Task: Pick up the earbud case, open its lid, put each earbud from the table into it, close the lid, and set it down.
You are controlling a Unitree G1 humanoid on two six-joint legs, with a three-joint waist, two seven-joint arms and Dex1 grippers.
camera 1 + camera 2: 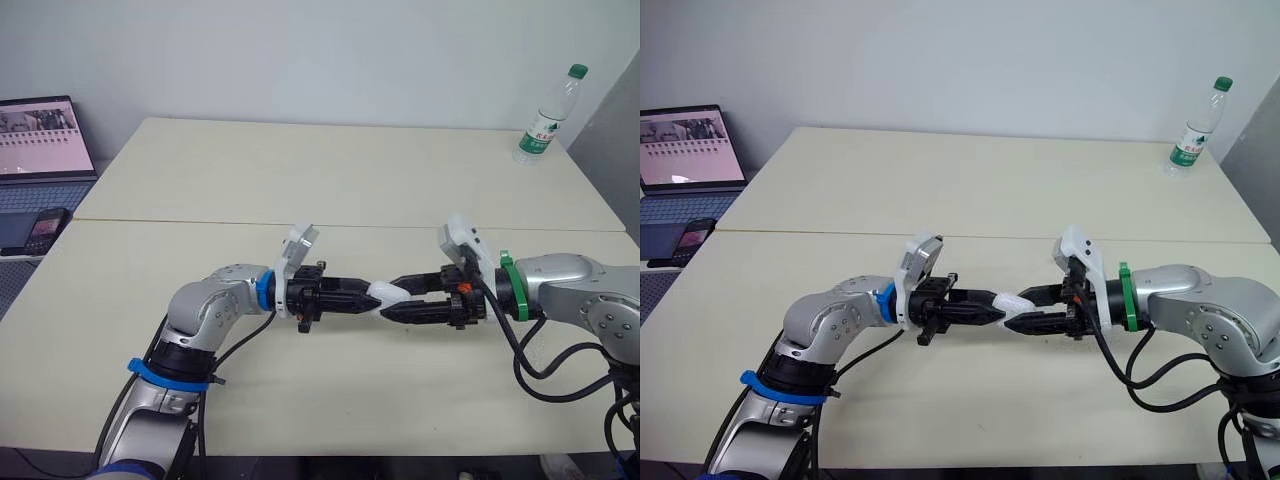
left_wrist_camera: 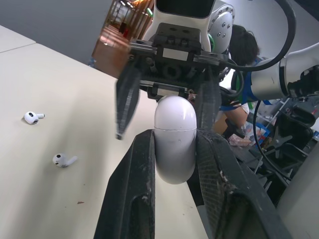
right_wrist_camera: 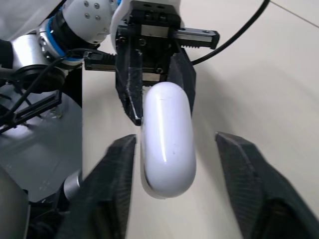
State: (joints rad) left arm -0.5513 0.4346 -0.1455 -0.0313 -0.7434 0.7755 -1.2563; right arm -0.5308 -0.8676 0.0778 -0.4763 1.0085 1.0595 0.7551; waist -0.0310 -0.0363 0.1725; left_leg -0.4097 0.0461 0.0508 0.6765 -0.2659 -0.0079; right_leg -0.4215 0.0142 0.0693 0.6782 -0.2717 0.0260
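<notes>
My left gripper (image 1: 366,297) is shut on the white earbud case (image 1: 388,295), holding it level above the table's middle; the lid looks closed. In the left wrist view its fingers (image 2: 139,164) clamp the sides of the case (image 2: 173,139). From the opposite side, my right gripper (image 1: 390,299) stands open with a finger on each side of the case's free end. The right wrist view has those fingertips (image 3: 119,164) wide apart, with the case (image 3: 168,139) close to one of them. Two white earbuds (image 2: 31,117) (image 2: 63,160) lie loose on the table.
The cream table (image 1: 330,180) has a seam across its middle. A water bottle (image 1: 548,115) stands at the far right corner. To the left, off the table, are a laptop (image 1: 40,140) and a phone (image 1: 42,232).
</notes>
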